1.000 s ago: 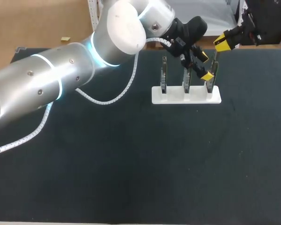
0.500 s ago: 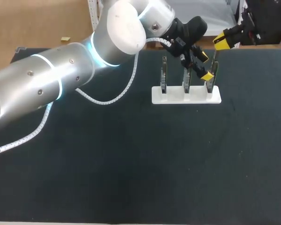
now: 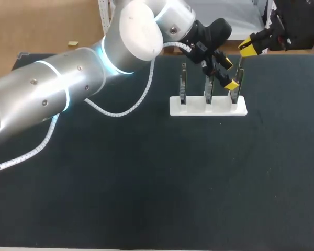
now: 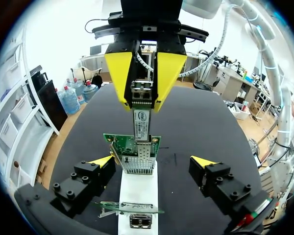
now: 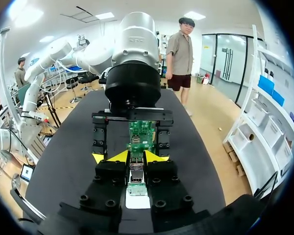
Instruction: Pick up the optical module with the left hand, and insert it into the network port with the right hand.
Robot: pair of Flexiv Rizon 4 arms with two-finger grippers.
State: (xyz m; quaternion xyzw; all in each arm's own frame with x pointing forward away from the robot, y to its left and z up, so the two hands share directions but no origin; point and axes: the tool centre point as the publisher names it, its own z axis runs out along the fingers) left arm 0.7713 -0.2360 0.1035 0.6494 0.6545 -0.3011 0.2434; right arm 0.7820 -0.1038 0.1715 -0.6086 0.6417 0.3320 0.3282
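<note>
The optical module, a slim metal plug, hangs upright with my right gripper shut on its upper end. Its lower end touches the metal port cage of a green network card, which stands in the white rack. My left gripper is open, one finger on either side of that card and touching neither. From above, my left gripper is at the rack's right-hand card and my right gripper is just behind it. In the right wrist view the module sits between the right gripper's fingers.
The rack holds three upright cards, at the left, the middle and the right. It stands near the far edge of the black table. My left arm's white cable hangs above the table left of the rack.
</note>
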